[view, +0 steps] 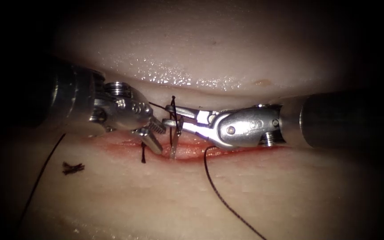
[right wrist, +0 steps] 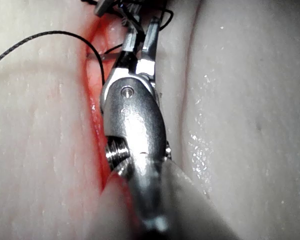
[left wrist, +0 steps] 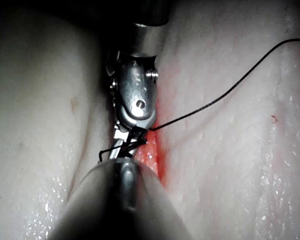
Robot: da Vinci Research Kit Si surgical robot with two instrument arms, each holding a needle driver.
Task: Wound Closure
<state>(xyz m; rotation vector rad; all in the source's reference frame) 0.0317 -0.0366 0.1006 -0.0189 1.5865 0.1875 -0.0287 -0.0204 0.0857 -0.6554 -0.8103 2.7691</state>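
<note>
The tissue point(view: 245, 195) has a red cut point(view: 192, 153) running across it. My right tool point(view: 174, 116) comes in from the right with its jaws parted at the curved needle's upper end. The needle stands steeply, its lower part down in the cut. My left tool point(view: 155, 134) sits just left of the needle, jaws open and holding nothing. Dark thread point(view: 218, 191) leaves the cut and trails toward the front right. A short thread end point(view: 173, 100) sticks up by the right jaws. The left wrist view shows the right tool point(left wrist: 135, 100) and thread point(left wrist: 225, 95); the right wrist view shows the needle point(right wrist: 96, 57).
A finished stitch point(view: 143, 153) crosses the cut left of the needle. Cut ends of thread point(view: 73, 167) lie on the tissue at the front left. Another length of thread point(view: 41, 173) runs down the left side. Red fluid wets the cut's edges.
</note>
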